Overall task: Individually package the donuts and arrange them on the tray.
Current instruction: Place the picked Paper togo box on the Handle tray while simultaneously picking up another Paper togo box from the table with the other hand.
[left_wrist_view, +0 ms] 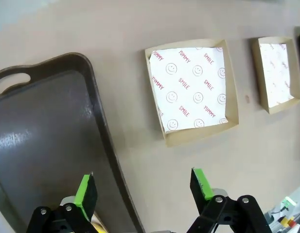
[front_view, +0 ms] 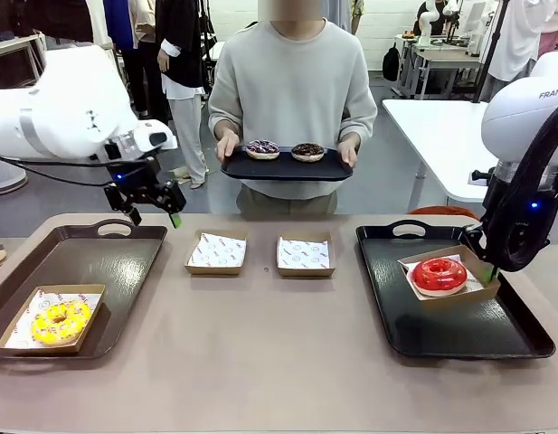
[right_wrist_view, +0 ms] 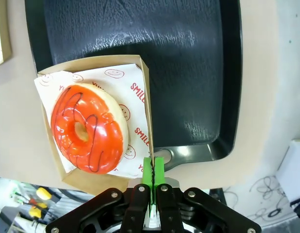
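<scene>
My right gripper [front_view: 486,270] is pinched tight on the wall of the cardboard box [front_view: 446,299] holding the red donut [front_view: 439,274] on the right tray [front_view: 459,339]. My left gripper [front_view: 155,217] hangs spread wide and empty near the left tray [front_view: 80,262], where the yellow donut [front_view: 60,321] sits boxed; the purple donut [front_view: 262,149] and chocolate donut [front_view: 307,151] rest on the person's tray [front_view: 279,170]

Four donuts [front_view: 61,322] [front_view: 439,274] [front_view: 262,148] [front_view: 307,151], four paper boxes [front_view: 90,300] [front_view: 217,252] [front_view: 305,254] [front_view: 414,265], three trays [front_view: 80,262] [front_view: 468,330] [front_view: 283,170]
</scene>
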You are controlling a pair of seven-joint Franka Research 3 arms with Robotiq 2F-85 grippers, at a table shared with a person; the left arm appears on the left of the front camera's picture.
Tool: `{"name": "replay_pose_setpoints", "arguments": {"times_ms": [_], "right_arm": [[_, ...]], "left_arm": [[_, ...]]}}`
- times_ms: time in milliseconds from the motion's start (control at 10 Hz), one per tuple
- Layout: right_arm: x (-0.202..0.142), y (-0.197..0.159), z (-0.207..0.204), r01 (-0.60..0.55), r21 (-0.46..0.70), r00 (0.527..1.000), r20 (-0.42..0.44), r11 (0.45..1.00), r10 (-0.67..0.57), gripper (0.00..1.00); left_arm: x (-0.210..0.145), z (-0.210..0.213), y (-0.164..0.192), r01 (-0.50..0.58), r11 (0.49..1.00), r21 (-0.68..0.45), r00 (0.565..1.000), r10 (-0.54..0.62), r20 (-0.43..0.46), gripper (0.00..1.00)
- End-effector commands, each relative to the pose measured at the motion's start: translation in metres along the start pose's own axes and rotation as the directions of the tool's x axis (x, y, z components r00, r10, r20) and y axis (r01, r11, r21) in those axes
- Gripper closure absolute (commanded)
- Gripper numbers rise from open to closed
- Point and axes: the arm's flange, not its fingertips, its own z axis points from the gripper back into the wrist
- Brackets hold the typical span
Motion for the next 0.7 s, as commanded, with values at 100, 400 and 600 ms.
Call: {"name": "replay_pose_setpoints", "arguments": {"times_ms": [100,400,600], "right_arm": [[-0.002,0.002,0.003,-0.002,0.005,1.0,0.009,1.0,0.002,0.99],[-0.002,0.002,0.003,-0.002,0.005,1.0,0.009,1.0,0.002,0.99],[-0.002,0.002,0.003,-0.002,0.005,1.0,0.009,1.0,0.002,0.99]], "left_arm": [[-0.006,-0.03,-0.03,0.034,0.996,0.079,0.999,-0.035,0.005,0.0],[-0.006,-0.051,-0.052,0.056,0.995,0.085,0.998,-0.057,0.007,0.0],[-0.01,-0.048,-0.05,0.08,0.995,0.055,0.997,-0.079,-0.025,0.0]]}}
